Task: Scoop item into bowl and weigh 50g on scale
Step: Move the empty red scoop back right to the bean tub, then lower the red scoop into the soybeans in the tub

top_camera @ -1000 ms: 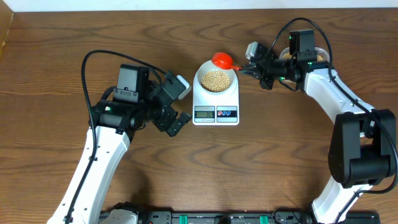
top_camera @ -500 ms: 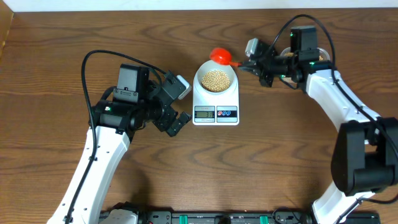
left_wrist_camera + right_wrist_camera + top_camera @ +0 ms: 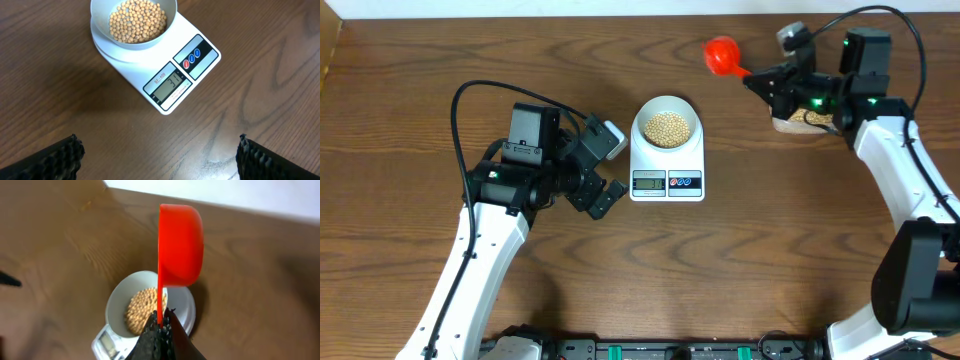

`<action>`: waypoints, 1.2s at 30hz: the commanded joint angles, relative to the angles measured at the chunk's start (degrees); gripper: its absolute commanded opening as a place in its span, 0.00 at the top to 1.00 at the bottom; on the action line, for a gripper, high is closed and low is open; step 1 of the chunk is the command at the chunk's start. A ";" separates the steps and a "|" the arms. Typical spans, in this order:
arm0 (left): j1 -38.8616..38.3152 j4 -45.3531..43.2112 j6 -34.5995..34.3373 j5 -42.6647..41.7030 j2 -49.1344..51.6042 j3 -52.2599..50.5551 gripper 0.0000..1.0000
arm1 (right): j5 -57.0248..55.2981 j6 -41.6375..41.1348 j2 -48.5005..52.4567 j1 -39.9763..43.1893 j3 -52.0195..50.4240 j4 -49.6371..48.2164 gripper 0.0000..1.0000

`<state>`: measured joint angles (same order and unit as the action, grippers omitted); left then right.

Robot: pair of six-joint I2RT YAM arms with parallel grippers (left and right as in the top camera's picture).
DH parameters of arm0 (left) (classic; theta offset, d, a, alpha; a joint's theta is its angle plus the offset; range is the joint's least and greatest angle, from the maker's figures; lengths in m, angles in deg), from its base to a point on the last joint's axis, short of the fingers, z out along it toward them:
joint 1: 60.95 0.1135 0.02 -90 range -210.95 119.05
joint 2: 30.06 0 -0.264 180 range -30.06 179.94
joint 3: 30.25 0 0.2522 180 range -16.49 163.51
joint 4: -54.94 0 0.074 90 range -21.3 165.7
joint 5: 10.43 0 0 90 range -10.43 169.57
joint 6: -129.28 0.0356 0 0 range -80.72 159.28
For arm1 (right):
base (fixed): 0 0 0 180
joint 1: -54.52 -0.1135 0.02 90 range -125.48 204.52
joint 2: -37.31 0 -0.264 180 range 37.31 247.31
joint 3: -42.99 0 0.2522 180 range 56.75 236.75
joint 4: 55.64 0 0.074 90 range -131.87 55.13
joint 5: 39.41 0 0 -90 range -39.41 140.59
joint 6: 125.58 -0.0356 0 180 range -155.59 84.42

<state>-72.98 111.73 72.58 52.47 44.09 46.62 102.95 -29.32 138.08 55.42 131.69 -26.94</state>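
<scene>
1. The left tool (image 3: 612, 168) stands wide open over the bare desk (image 3: 740, 260), just left of the scale (image 3: 642, 162), with nothing between its fingers.
2. The right tool (image 3: 761, 80) is closed on the thin handle of a red scoop (image 3: 721, 52), held in the air at the far right of the desk, well apart from the scale.
3. In the right wrist view the scoop (image 3: 180, 245) is tipped on its side, with its cup above the closed fingers; whether it holds anything cannot be told.
4. The bowl (image 3: 100, 22) sits on the scale's round platform, touching it.
5. The beans (image 3: 137, 20) form a loose heap covering the bottom of the bowl.
6. The scale's display (image 3: 170, 82) faces the near edge of the desk and shows dark digits that cannot be read with certainty; three round buttons (image 3: 191, 57), one red and two blue, lie just beside it.
7. A clear tub (image 3: 790, 124) with more tan grains sits on the desk, partly hidden under the right arm.
</scene>
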 commanded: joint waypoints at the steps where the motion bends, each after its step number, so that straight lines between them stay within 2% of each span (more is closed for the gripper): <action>1: 0.24 -0.02 0.96 -0.52 0.33 1.25 0.00 | -3.67 -7.91 -0.48 0.85 0.22 2.47 0.99; 6: 0.24 0.00 0.96 -0.52 0.33 1.25 0.00 | -9.62 -7.04 -0.72 2.23 0.24 3.87 0.99; 14: 0.24 0.00 0.96 -0.52 0.33 1.25 0.00 | -26.01 -4.24 -4.52 2.86 1.99 9.18 0.99; 22: 0.24 0.00 0.96 -0.55 0.33 1.25 0.00 | -37.35 4.85 -7.82 2.84 7.56 23.30 0.99; 28: 0.24 -0.02 0.96 -0.52 0.33 1.25 0.00 | -48.98 7.61 -7.76 2.45 7.76 31.12 0.99; 36: 0.24 -0.02 0.96 -0.52 0.33 1.25 0.00 | -54.84 8.96 -6.82 1.88 7.74 31.61 0.99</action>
<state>-72.98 111.73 72.58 52.47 44.09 46.62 53.66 -22.26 130.63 57.74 138.86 4.63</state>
